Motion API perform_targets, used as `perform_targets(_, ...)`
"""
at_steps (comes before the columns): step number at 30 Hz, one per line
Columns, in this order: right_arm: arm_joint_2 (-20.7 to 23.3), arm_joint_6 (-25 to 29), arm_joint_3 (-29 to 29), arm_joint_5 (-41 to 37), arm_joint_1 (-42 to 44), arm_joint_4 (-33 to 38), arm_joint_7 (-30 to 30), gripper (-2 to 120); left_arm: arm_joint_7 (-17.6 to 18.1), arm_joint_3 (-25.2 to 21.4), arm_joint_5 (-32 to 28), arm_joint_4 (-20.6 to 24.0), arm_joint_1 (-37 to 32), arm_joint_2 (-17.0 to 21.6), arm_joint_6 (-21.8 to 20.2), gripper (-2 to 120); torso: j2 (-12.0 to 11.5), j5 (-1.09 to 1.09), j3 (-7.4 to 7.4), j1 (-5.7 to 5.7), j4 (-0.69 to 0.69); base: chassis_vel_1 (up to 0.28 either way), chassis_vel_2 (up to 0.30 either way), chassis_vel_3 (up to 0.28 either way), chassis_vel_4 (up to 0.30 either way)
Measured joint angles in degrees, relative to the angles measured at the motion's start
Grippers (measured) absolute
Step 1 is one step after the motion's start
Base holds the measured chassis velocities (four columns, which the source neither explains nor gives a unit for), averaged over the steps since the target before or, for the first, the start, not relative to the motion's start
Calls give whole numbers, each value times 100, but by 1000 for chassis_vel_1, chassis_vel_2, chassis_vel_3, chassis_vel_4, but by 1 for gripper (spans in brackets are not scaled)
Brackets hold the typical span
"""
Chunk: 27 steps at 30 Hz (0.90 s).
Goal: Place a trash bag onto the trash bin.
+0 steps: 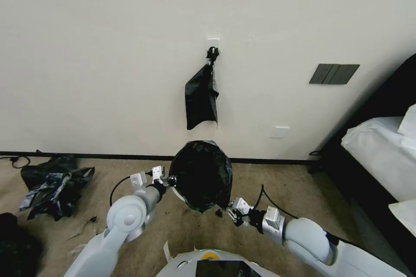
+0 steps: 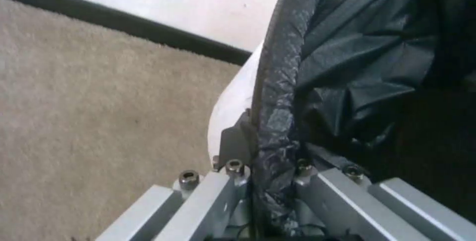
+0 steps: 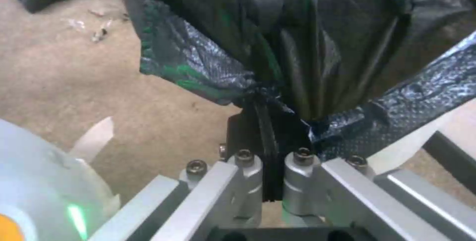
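Trash bag (image 1: 201, 175), centre frame, is draped over the trash bin (image 1: 178, 194), its hem pinched at 2 opposite points: left gripper (image 1: 170, 180) clamped at the left rim, right gripper (image 1: 226, 212) clamped lower right, equally close.

Prob. hotel/bedroom: bed (image 1: 381, 151) w/ white linen, beige carpet (image 1: 277, 190), wall switches (image 1: 333, 73).

Beige carpet floor (image 1: 281, 190), trash bin (image 1: 178, 194), black plastic pile (image 1: 52, 184)
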<state>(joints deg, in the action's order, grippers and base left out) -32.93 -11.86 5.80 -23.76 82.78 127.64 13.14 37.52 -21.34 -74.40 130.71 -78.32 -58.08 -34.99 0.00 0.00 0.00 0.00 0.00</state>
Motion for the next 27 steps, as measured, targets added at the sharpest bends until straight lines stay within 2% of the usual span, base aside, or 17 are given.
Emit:
perform_targets(18,-871,377,-55,917,107,-825,-21,0,466,45,-463,286,-225,-361,-50,0,0,1,0,0,0,0,0,0,0)
perform_targets(27,-1171,448,-151,1017,310,-526,6,0,482,155,-456,296,-249,-502,36,0,0,-1,0,0,0,0,0,0,0)
